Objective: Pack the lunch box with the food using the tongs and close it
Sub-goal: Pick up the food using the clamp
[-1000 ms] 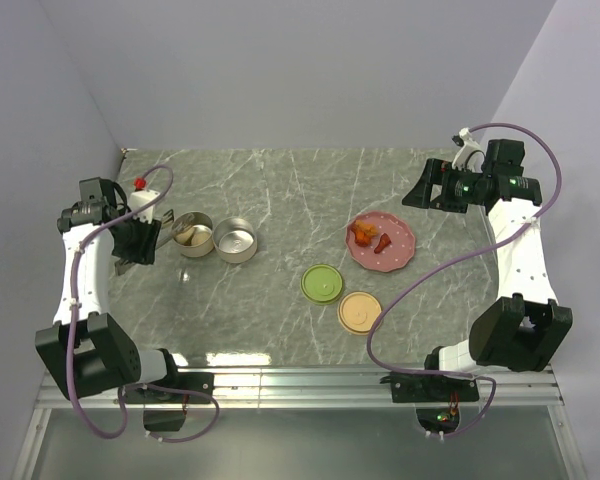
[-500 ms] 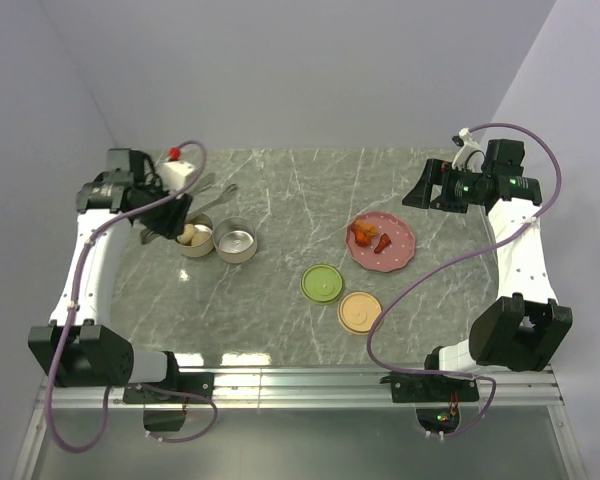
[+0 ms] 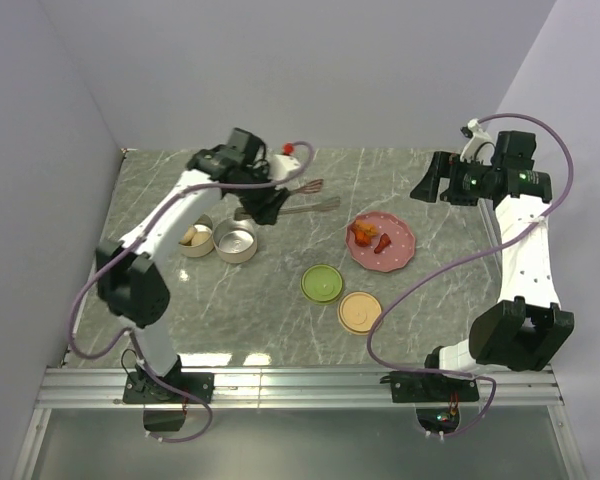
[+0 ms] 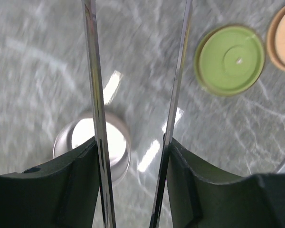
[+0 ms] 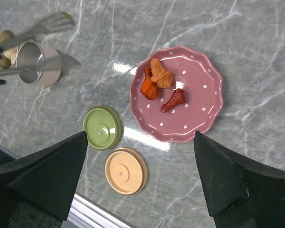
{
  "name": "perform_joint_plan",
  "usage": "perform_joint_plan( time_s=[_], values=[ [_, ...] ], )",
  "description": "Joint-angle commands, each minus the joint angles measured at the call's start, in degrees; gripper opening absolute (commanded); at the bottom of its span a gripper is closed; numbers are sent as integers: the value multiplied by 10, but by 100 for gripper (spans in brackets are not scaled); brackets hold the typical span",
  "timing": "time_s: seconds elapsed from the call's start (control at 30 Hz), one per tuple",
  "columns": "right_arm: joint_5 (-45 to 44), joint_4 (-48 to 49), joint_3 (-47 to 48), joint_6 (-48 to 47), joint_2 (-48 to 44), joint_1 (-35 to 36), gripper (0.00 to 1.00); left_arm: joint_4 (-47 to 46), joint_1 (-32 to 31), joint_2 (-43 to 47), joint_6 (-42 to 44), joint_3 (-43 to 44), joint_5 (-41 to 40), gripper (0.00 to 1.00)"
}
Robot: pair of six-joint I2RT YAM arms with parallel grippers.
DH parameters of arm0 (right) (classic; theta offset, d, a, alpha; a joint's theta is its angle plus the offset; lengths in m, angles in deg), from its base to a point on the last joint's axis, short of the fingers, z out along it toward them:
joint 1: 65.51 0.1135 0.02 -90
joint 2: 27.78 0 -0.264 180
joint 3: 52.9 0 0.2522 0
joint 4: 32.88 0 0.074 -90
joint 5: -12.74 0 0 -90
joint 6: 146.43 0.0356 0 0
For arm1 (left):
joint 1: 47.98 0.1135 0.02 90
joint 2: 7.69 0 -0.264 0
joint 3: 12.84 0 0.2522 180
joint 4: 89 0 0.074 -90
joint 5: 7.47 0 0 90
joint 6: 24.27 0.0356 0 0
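Observation:
My left gripper (image 3: 267,206) is shut on the silver tongs (image 3: 305,196). It holds them above the table behind the tins, with their tips pointing toward the pink plate (image 3: 400,247). In the left wrist view both tong arms (image 4: 97,114) run between my fingers (image 4: 61,185), over a round metal lunch box tin (image 4: 118,159). Red-orange food chunks (image 5: 156,78) lie on the plate (image 5: 199,114). Beige balls (image 3: 190,236) sit in the left tin (image 3: 194,250); the tin beside it (image 3: 238,243) looks empty. My right gripper (image 3: 432,186) hangs open high above the plate.
A green lid (image 3: 322,283) and an orange lid (image 3: 360,312) lie flat near the front centre, seen also as the green lid (image 5: 102,127) and orange lid (image 5: 125,170). Grey walls close in the table on three sides. A metal rail runs along the near edge.
My left arm has swung from the far left across the tins to the back centre, carrying the tongs toward the plate. The right arm has barely shifted.

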Motion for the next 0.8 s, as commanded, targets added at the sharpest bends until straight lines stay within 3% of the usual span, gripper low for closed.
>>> perform_joint_plan(
  time_s=[0.0,0.33,0.77],
  values=[
    [8,-17,36,-14,14,-17,100,-15,-45,-55,19,70,-5,56],
    [30,-24,19,-21,25,-45,100,-60,-138,-162,66,136,-69,56],
    [37,-32,19,-30,37,-52,100,-68,-157,-236,70,177,-83,56]
  ],
)
